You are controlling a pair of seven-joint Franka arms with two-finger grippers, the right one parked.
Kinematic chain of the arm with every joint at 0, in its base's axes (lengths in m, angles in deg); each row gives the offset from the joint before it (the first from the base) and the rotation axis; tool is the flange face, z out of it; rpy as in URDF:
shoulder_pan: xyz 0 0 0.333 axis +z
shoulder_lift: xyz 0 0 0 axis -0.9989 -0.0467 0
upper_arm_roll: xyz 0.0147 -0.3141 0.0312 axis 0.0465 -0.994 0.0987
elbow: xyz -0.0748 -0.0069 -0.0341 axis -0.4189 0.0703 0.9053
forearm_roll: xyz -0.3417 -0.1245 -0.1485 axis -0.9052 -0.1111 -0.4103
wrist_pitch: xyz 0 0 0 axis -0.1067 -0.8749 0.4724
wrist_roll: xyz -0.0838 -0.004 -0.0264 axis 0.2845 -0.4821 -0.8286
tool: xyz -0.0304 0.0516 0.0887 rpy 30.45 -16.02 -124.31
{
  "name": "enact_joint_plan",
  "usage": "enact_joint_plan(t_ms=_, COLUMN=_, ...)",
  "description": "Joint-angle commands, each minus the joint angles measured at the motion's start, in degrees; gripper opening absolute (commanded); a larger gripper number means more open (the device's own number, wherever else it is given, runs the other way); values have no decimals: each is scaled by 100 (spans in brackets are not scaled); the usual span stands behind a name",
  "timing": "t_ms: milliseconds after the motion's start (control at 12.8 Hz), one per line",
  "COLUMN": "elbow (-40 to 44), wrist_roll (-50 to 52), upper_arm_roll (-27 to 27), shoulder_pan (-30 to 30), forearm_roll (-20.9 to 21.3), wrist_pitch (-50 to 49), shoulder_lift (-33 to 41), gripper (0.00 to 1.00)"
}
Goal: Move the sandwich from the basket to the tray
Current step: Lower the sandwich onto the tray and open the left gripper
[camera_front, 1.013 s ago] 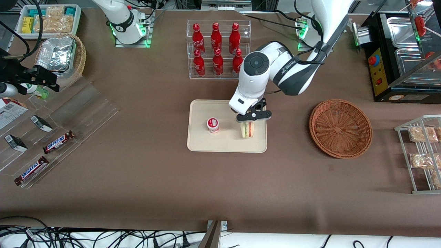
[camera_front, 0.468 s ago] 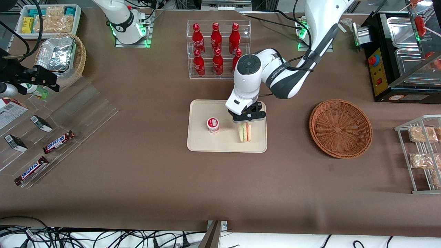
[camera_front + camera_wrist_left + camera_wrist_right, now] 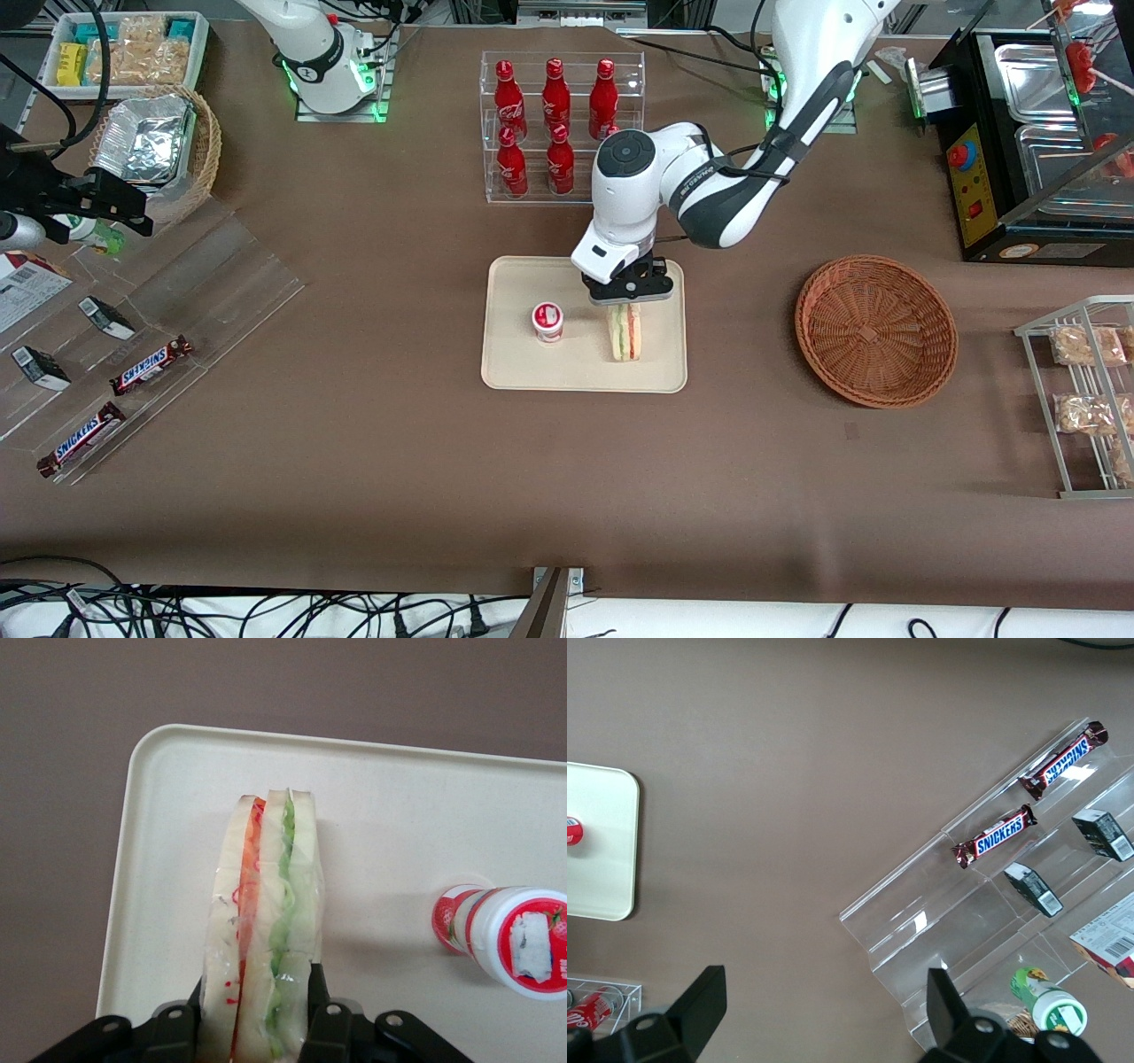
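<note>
One cup [image 3: 547,321] beside claw-held [image 3: 626,298] sandwich [image 3: 625,333].

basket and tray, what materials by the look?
Basket: reddish-brown woven wicker, going by its radial weave. Tray: smooth matte cream, likely plastic, with a moulded low rim. The gripper is over the tray, fingers closed on the sandwich.

"SNICKERS" is readable on two brown chocolate bars [image 3: 995,835] [image 3: 1061,760] lying on the clear acrylic stand [image 3: 983,912]; the same bars [image 3: 151,364] [image 3: 81,439] show the name in the front view. The red bottles [image 3: 555,93] in the clear rack carry white script lettering too small to read. The arm's forearm [image 3: 700,177] bears a small printed word that cannot be made out.
</note>
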Motion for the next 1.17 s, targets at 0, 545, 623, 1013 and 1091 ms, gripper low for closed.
enact_joint_plan(t_ms=0, elbow=-246, wrist_roll=468, upper_arm_roll=4, shoulder_pan=-20, forearm_roll=501, wrist_pitch=189, shoulder_lift=51, gripper=43)
enact_joint_plan(t_ms=545, elbow=-317, wrist_roll=626, upper_arm_roll=13, shoulder_pan=-135, forearm_roll=686, wrist_pitch=198, shoulder_lift=-19, gripper=43)
enact_joint_plan(t_ms=623, elbow=-317, wrist_roll=758, upper_arm_roll=4, shoulder_pan=-135, forearm_roll=852, wrist_pitch=198, shoulder_lift=-63, gripper=43)
enact_joint_plan(t_ms=1013, elbow=-325, wrist_roll=829, upper_arm_roll=4, shoulder_pan=-109, forearm_roll=960, wrist_pitch=180, shoulder_lift=-89, gripper=43)
enact_joint_plan(t_ms=1091, elbow=-326, wrist_roll=821, upper_arm_roll=4, shoulder_pan=-108, forearm_roll=960, wrist_pitch=180, shoulder_lift=-89, gripper=43)
